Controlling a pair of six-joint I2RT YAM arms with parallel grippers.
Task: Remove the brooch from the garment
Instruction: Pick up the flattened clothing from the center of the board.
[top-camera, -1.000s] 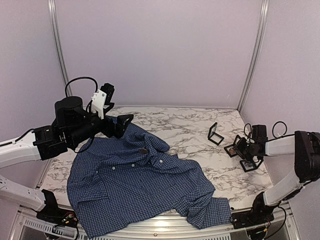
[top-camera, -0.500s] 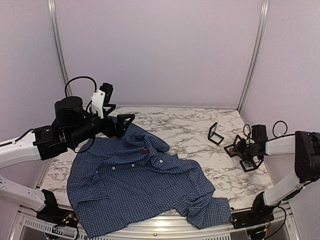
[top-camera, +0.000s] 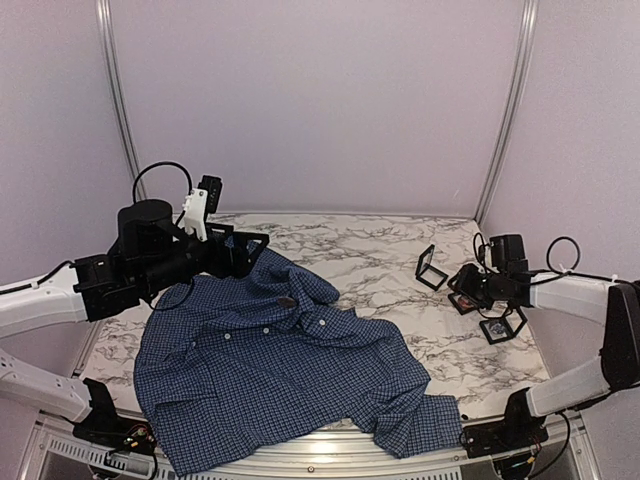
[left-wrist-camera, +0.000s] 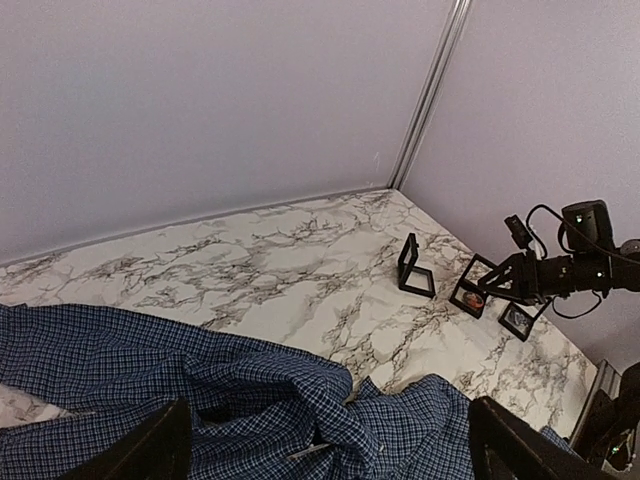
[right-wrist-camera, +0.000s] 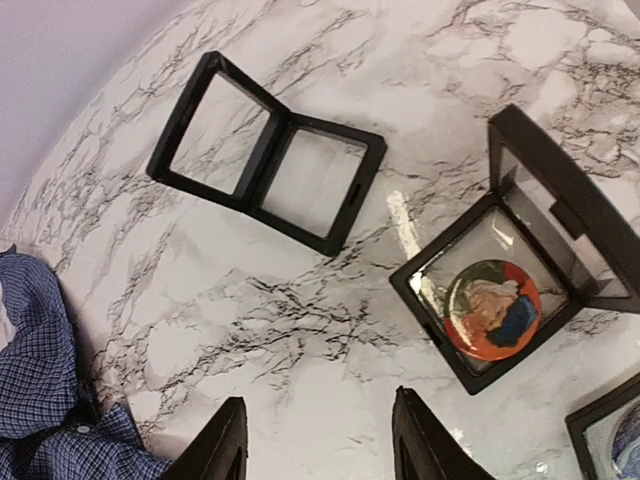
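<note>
Moved since one second ago: right gripper (right-wrist-camera: 320, 447) has risen from the frames and its jaws stand wider than before; the left arm has shifted a little, and the shirt lies as it did.
Right jaws: spread apart, with only bare marble table (right-wrist-camera: 300, 330) between the two fingertips; they pinch nothing.
Another brooch, not the one still on the shirt: round, orange with a pale and a blue patch; it lies flat in an open black frame (right-wrist-camera: 432, 336), off the shirt. It is below the right jaws and just beyond the tip of one finger, outside the gap, and it touches neither finger.
Lid of that frame: it stands up on the side away from the jaws.
Empty frame (right-wrist-camera: 270, 155): opened like a book, farther out from the right jaws, apart from the brooch frame.
Third frame (right-wrist-camera: 598, 404): only a corner is seen, beside the brooch frame, at the edge of the wrist view.
Left gripper (top-camera: 243, 252): jaws fully spread, holding nothing.
Shirt (top-camera: 270, 370): dark blue, checked, spread on the table; its collar part is under and just in front of the left jaws, well apart from the right jaws.
</note>
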